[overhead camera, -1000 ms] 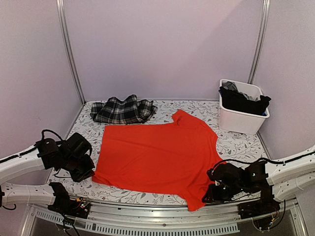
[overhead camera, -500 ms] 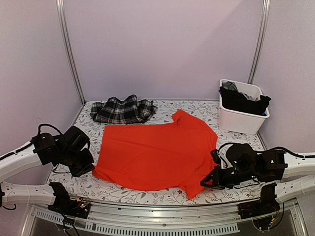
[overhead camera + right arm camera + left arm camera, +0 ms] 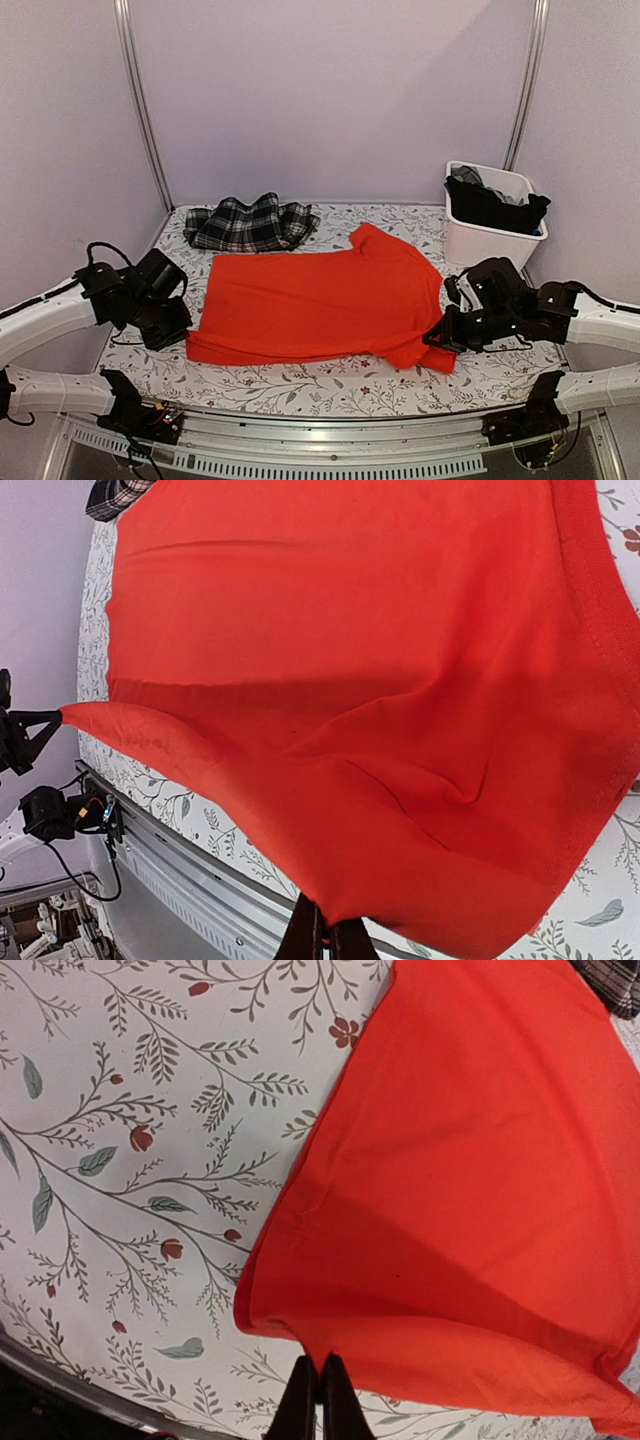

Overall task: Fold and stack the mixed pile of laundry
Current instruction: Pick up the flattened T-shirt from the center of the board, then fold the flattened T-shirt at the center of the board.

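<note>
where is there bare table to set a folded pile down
Widest free: the table strip between the shirt and the near edge. Smaller: at the back, between the plaid and the bin. Crowded at the shirt's front corners, where the left claw and right claw grip it.

white bin [image 3: 482,250] far right, plaid garment [image 3: 250,225] far left, bare tablecloth strip [image 3: 320,386] nearest

from my end i count one orange-red shirt [image 3: 320,300], one black-and-white plaid garment [image 3: 250,223], one white bin [image 3: 490,245], and one heap of dark clothes [image 3: 485,207] inside it; how many pieces are in that heap i can't tell. two claws: the left claw [image 3: 318,1365] and the right claw [image 3: 326,912]. one table [image 3: 300,385].
</note>
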Controlling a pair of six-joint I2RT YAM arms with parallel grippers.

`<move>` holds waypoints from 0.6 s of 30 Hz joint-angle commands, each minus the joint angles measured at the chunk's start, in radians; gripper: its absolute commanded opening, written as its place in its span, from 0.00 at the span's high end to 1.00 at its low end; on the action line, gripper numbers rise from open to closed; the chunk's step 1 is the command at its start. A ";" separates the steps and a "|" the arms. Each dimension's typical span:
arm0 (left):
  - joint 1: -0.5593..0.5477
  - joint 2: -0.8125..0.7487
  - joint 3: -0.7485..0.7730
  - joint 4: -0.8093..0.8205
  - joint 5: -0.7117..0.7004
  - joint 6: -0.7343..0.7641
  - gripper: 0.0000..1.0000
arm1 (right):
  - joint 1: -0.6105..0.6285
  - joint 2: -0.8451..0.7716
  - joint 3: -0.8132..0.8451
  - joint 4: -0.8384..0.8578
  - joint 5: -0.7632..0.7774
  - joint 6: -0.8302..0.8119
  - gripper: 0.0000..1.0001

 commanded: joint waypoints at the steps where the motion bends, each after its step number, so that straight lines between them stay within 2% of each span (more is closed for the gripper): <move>1: 0.033 0.024 -0.001 0.066 -0.011 0.095 1.00 | -0.059 0.041 0.022 0.013 -0.055 -0.099 1.00; 10: 0.065 0.130 0.015 0.175 -0.010 0.213 1.00 | -0.141 0.185 0.071 0.078 -0.134 -0.215 1.00; 18: 0.138 0.238 0.031 0.255 -0.015 0.305 1.00 | -0.213 0.346 0.135 0.131 -0.197 -0.325 1.00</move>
